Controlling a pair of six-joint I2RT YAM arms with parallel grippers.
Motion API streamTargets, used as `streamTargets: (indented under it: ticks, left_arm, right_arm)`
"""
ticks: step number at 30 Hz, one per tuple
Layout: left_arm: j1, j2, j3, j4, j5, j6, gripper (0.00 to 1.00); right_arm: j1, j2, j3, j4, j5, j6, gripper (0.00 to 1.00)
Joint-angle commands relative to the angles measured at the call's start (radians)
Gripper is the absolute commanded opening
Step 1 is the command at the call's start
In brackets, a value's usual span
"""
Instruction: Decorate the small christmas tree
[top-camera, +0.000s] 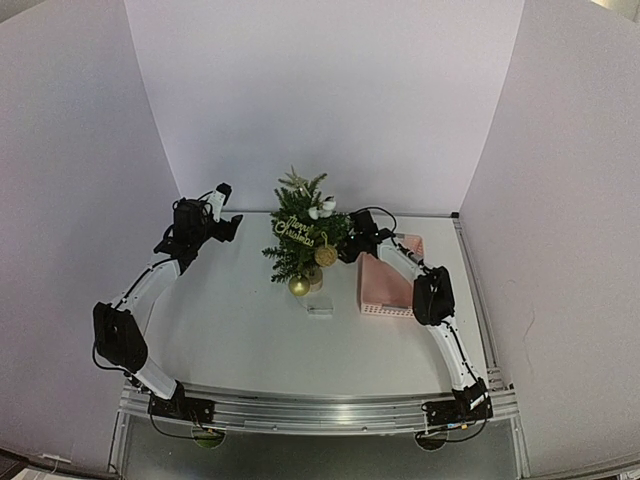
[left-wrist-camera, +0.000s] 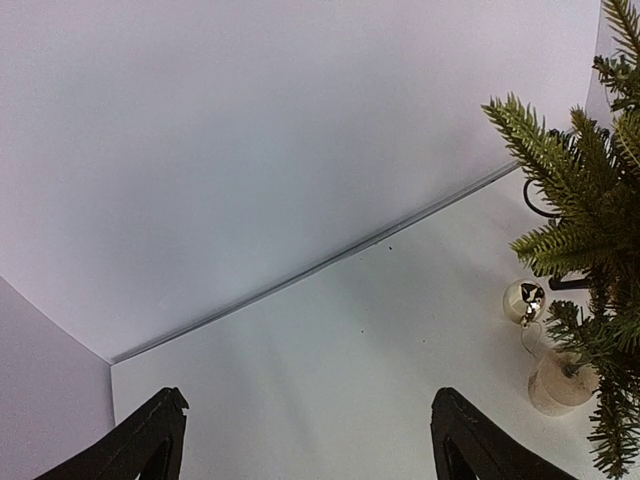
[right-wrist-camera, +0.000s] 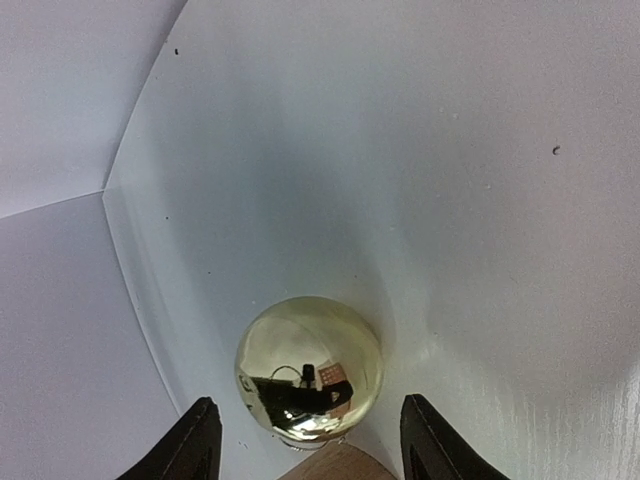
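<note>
Right gripper (right-wrist-camera: 308, 445): jaws apart, gold bauble (right-wrist-camera: 310, 370) just ahead between fingertips, narrow gap each side, not clamped. Left gripper (left-wrist-camera: 310, 445): jaws wide apart, empty, left of small christmas tree (top-camera: 300, 235). Tree upright; right gripper at its right flank. Pink basket (top-camera: 385, 285) right of tree.

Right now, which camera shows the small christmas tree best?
Top external: the whole small christmas tree shows there, tip to base. Left wrist catches only some branches and the pale base at its right edge. Right wrist shows no needles, just a gold bauble.
</note>
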Motion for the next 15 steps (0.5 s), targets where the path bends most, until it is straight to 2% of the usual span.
streamTargets:
  ticks: [1, 7, 15]
  left_arm:
    - [-0.001, -0.038, -0.007, 0.041, 0.015, -0.013, 0.85]
    - [0.0, -0.035, -0.008, 0.046, 0.023, -0.015, 0.85]
    - [-0.001, -0.034, -0.009, 0.057, 0.025, -0.015, 0.85]
  right_arm:
    - [0.002, 0.056, 0.046, -0.01, -0.01, 0.024, 0.59]
    - [0.011, 0.049, 0.06, -0.007, 0.038, 0.019, 0.59]
    - [0.023, 0.077, 0.05, 0.044, -0.016, 0.047, 0.59]
